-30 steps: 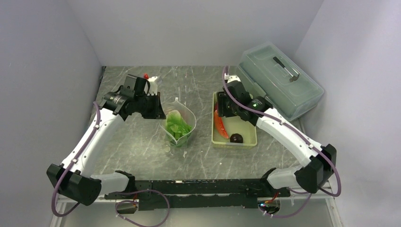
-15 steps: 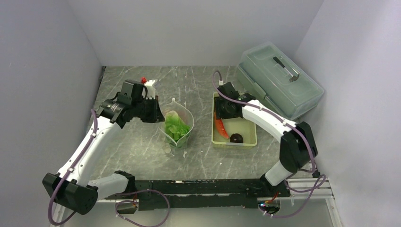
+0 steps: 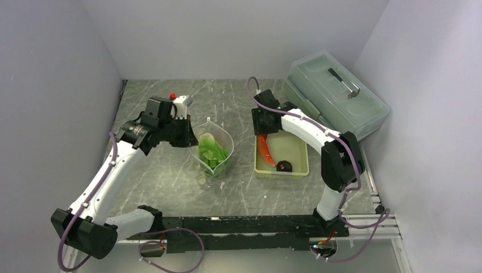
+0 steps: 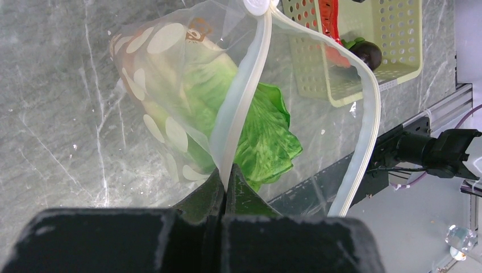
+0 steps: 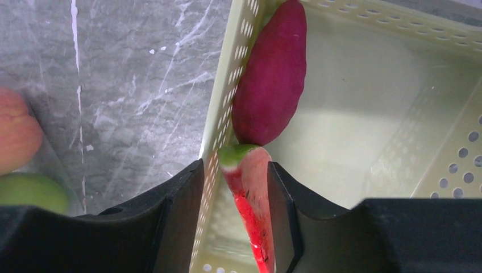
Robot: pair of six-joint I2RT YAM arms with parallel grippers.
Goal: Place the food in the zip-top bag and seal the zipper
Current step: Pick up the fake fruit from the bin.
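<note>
the clear spotted plastic zip-top bag (image 4: 165, 85): left gripper (image 4: 226, 187) pinches its zipper (image 4: 244, 96) so the mouth gapes; right gripper (image 5: 236, 187), spread, straddles the red-orange long piece (image 5: 250, 199).

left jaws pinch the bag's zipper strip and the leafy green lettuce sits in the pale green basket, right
No: the left wrist view shows the leafy green lettuce inside the clear spotted zip-top bag, not the pale green slotted basket. The rest holds.

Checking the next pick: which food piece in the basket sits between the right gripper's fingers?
The long red piece with the green tip. The magenta piece lies just beyond that tip; the dark ball is at the basket's other end.
</note>
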